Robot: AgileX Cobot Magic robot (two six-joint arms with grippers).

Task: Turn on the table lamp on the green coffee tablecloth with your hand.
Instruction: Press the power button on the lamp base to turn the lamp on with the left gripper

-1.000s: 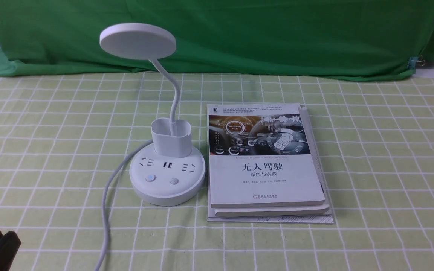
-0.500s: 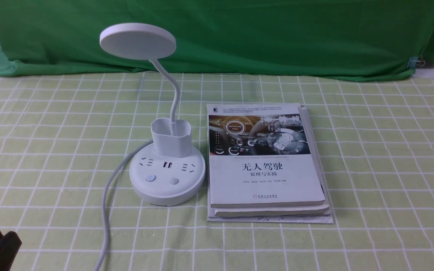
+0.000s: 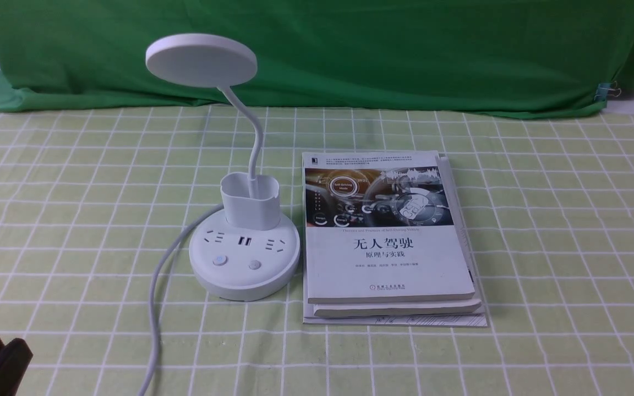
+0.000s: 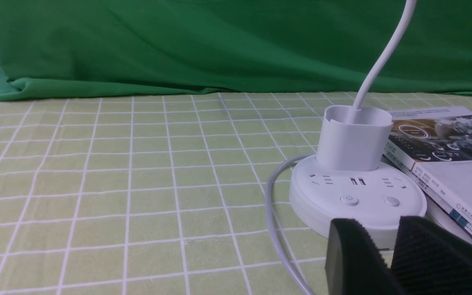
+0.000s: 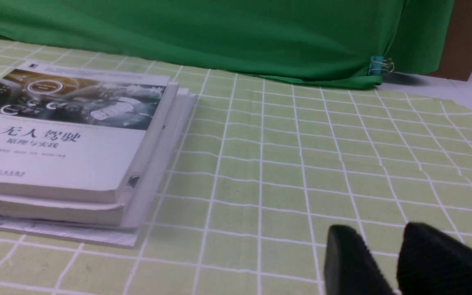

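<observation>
The white table lamp [image 3: 244, 264] stands left of centre on the green coffee tablecloth [image 3: 542, 220]. Its disc head [image 3: 201, 59] is dark. Two buttons [image 3: 219, 260] sit at the front of its round base. My left gripper [image 3: 4, 341] is low at the near left corner, well short of the lamp. In the left wrist view that gripper [image 4: 377, 225] points at the base [image 4: 357, 180] and its buttons [image 4: 349, 200]; its fingers are a little apart and hold nothing. My right gripper [image 5: 377, 229] hovers over bare cloth, slightly open and empty.
A stack of books [image 3: 388, 242] lies right beside the lamp base, also seen in the right wrist view [image 5: 55, 135]. The lamp's white cord [image 3: 154, 308] runs toward the near edge. A dark green backdrop [image 3: 377, 55] hangs behind, clipped at the right [image 3: 606, 91].
</observation>
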